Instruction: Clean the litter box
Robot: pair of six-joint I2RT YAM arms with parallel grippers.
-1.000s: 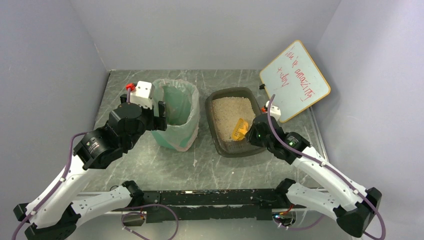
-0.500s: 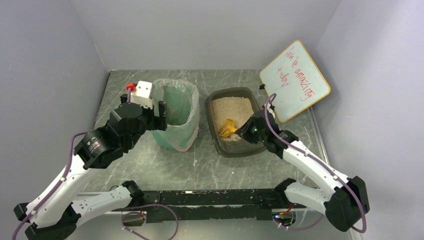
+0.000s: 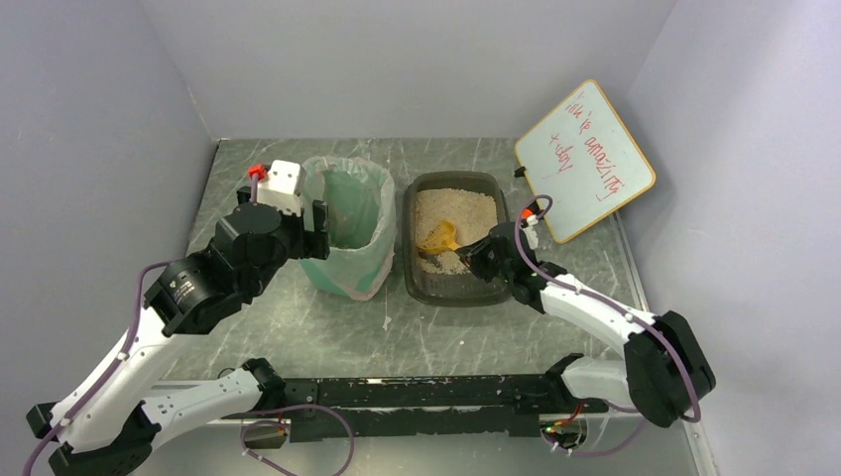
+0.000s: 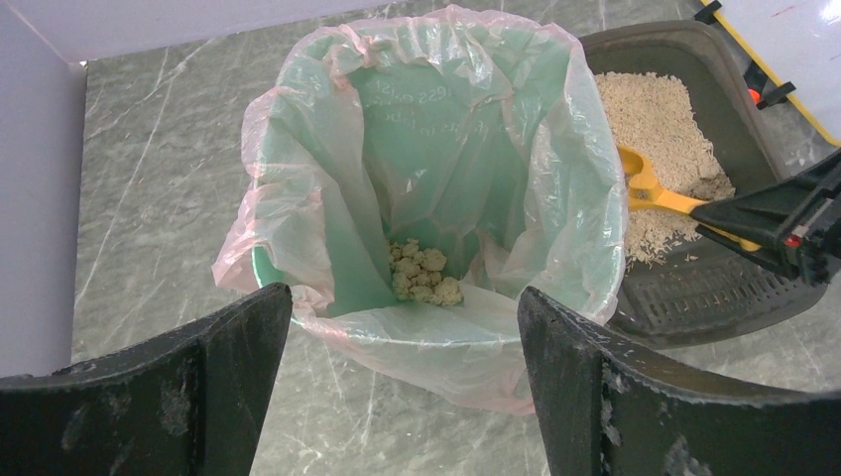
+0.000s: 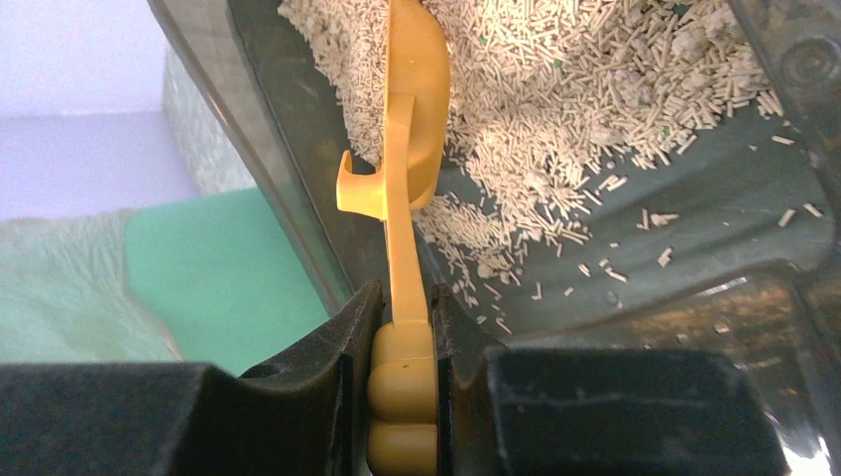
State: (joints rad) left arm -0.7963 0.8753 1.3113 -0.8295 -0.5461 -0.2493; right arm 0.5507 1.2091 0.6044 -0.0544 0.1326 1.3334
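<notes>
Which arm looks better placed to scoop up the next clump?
Right. The right pincer is shut on the orange scoop, whose blade sits in the litter box; the left pincer hangs open and empty by the green bin.

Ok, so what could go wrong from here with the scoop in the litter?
The right jaws pinch the scoop only at its handle's tail, so it may twist when it digs. Nothing holds the litter box, so pushing could slide it against the bin. Pellets could spill on the way across.

dark grey litter box (image 3: 448,288) with beige litter (image 3: 454,203), orange scoop (image 3: 437,238), green bin (image 3: 349,210), grey marbled table (image 3: 298,327)
</notes>
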